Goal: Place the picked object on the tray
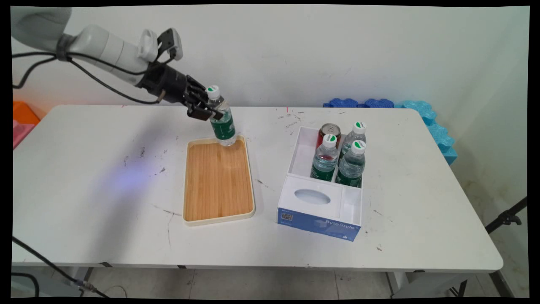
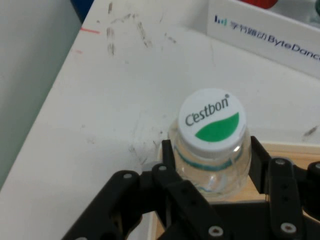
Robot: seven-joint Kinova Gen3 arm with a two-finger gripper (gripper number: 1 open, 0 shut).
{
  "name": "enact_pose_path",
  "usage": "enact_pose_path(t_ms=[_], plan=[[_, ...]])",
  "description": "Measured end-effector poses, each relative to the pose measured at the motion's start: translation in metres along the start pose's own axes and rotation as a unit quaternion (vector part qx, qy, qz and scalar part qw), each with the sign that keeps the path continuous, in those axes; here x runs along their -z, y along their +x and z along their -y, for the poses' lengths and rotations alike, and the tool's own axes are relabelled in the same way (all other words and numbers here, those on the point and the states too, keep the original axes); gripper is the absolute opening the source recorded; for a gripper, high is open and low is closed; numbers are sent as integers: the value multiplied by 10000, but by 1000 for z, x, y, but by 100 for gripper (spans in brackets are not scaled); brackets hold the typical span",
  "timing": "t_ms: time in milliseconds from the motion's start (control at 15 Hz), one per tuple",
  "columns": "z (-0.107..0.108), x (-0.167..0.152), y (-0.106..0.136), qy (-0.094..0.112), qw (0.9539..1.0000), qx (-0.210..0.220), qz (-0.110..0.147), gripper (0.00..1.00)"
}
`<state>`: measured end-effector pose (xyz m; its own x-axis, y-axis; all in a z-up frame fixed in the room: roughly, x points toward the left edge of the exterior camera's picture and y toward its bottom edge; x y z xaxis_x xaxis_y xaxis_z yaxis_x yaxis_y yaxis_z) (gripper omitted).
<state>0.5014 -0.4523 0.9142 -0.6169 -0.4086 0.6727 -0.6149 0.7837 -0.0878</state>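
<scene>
My gripper [image 1: 209, 110] is shut on the upper part of a clear water bottle [image 1: 222, 122] with a green label and a white cap. The bottle leans slightly, and its base is at the far end of a wooden tray [image 1: 217, 181] with a cream rim. I cannot tell whether the base rests on the tray or hangs just above it. In the hand view, the bottle [image 2: 212, 120] with its "Cestbon" cap sits between the two black fingers of the gripper [image 2: 211, 151]. The tray's edge [image 2: 287, 148] shows beneath it.
To the right of the tray stands a white and blue box [image 1: 320, 211]. Its far compartments hold three water bottles [image 1: 350, 164] and a red can [image 1: 330, 130]. The box's side [image 2: 265, 30] shows in the hand view. Blue foam pieces [image 1: 426, 114] lie at the table's far right corner.
</scene>
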Motion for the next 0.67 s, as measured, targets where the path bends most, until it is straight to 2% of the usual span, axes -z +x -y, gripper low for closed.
enact_pose_path(t_ms=[333, 667], plan=[[-2, -21, -19, 71, 9999, 63, 57, 0], [-5, -37, -28, 125, 9998, 128, 77, 0]])
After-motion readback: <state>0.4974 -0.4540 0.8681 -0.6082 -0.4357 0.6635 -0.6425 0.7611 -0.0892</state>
